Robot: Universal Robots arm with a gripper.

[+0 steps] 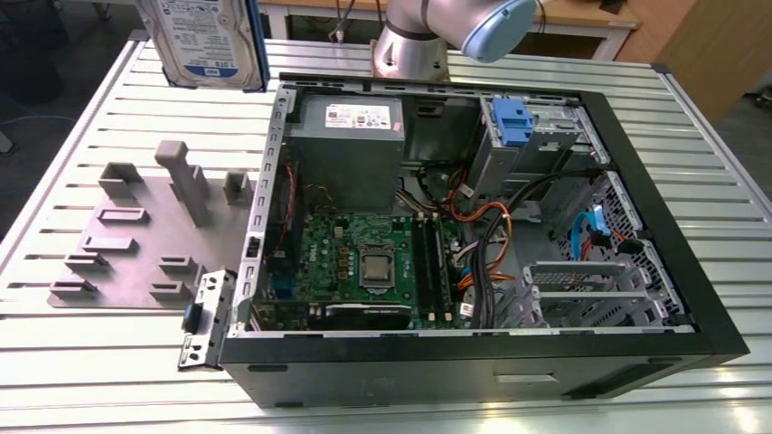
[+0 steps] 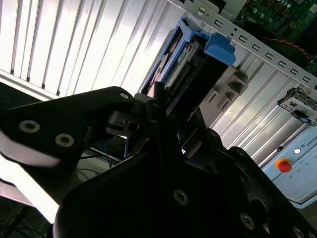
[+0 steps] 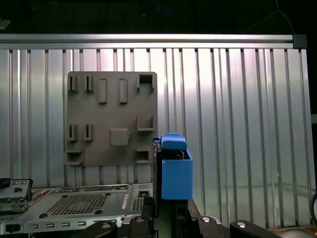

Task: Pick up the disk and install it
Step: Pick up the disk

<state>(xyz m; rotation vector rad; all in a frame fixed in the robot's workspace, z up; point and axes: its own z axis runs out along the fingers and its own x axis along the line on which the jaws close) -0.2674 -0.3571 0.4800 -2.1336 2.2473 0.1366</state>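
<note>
Jaws are pressed onto the disk (image 1: 202,41), pinching it from both flat sides, and hold it clear of the table (image 1: 85,108). In the exterior view the disk hangs upright beyond the far corner of the open computer case (image 1: 399,380), toward the exterior view's left, with its blue-and-white label facing the camera and its blue carrier showing along one edge. It touches neither the case nor the table. The arm (image 1: 417,41) stands just behind the case's far wall.

In the second wrist view the disk (image 2: 179,69) is seen edge-on between the black jaws, with the carrier's blue tab at the end farthest from them and the case's perforated metal edge beyond it. In the first wrist view the carrier's blue end (image 3: 176,173) juts out from the jaws, just beside the case's perforated side panel (image 3: 74,203) and above the slatted table.

The case lies on its side with its lid off. Inside it a grey power supply (image 1: 350,136) with a white sticker sits at the far wall, the green motherboard (image 1: 362,262) lies nearer the camera, and a small blue latch piece (image 1: 512,122) sits in the metal bays on the side toward the exterior view's right. Orange, black and blue cables run between the board and those bays.

A grey fixture plate (image 1: 121,262) with raised slots and posts lies flat on the table beside the case, on the exterior view's left.
</note>
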